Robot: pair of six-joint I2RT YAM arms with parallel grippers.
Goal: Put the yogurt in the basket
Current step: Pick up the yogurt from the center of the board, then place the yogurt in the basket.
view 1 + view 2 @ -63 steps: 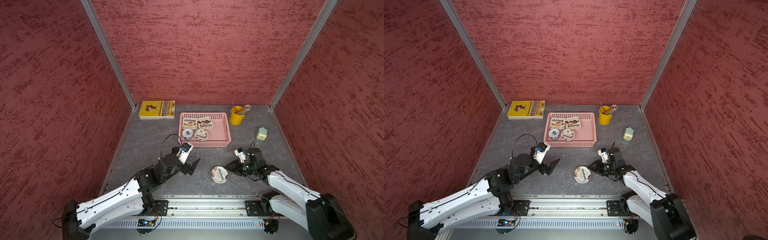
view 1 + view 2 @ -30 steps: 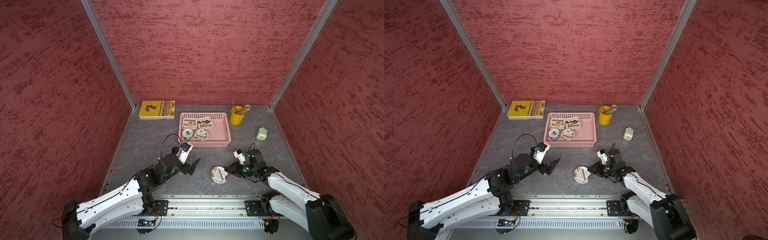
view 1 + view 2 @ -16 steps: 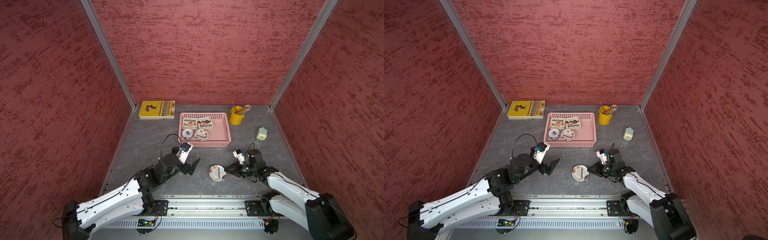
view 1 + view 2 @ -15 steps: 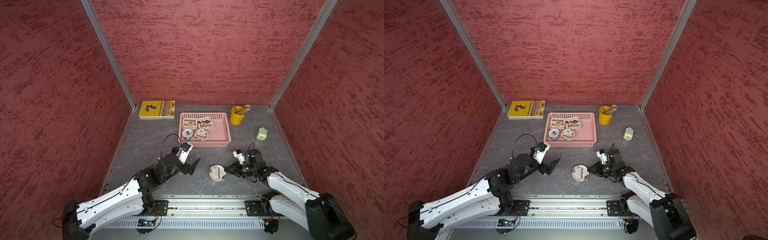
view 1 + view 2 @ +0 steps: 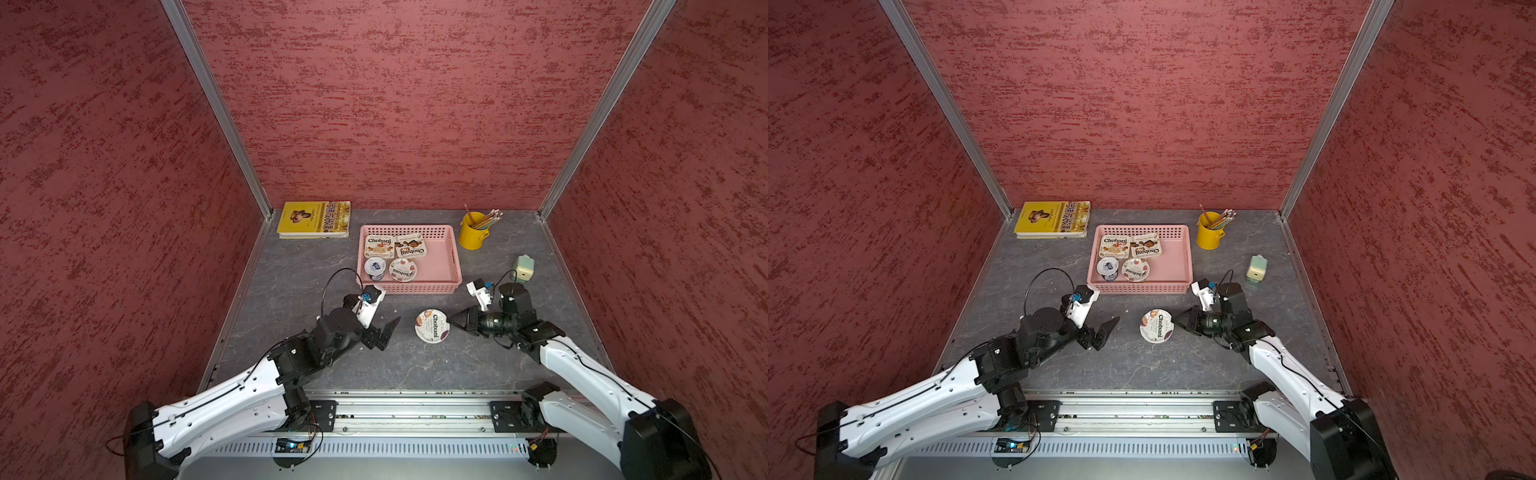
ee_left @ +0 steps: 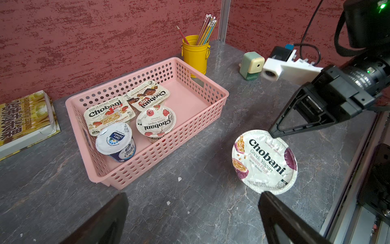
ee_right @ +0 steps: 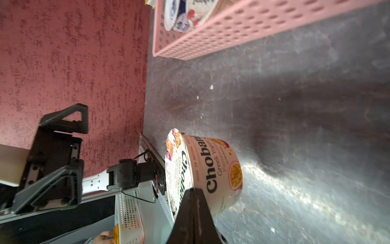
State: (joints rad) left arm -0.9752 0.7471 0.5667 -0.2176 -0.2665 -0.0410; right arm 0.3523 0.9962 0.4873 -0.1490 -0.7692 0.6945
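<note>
Closed right tool (image 5: 451, 325) at yogurt (image 5: 432, 326) rim; open left tool (image 5: 386, 331) apart; basket (image 5: 409, 286) near.

Lone round cup (image 6: 264, 161) in right tool: lid "Chobani Greek Yogurt Passion Fruit"; side repeats "Chobani Greek Yogurt".
Round cup (image 6: 156, 120) in basket (image 6: 147, 164): "Chobani Greek Yogurt".
Left rectangular cup (image 6: 108, 114): "Chobani Flip", "Shortcake".
Right rectangular cup (image 6: 148, 96): "Chobani Flip"; small print unclear.
Small cup (image 6: 115, 137): lid "Dairy Farmers"; side "Thick & Creamy".
Yellow book (image 6: 19, 118): Chinese characters; "GROWTH LESSONS".
</note>
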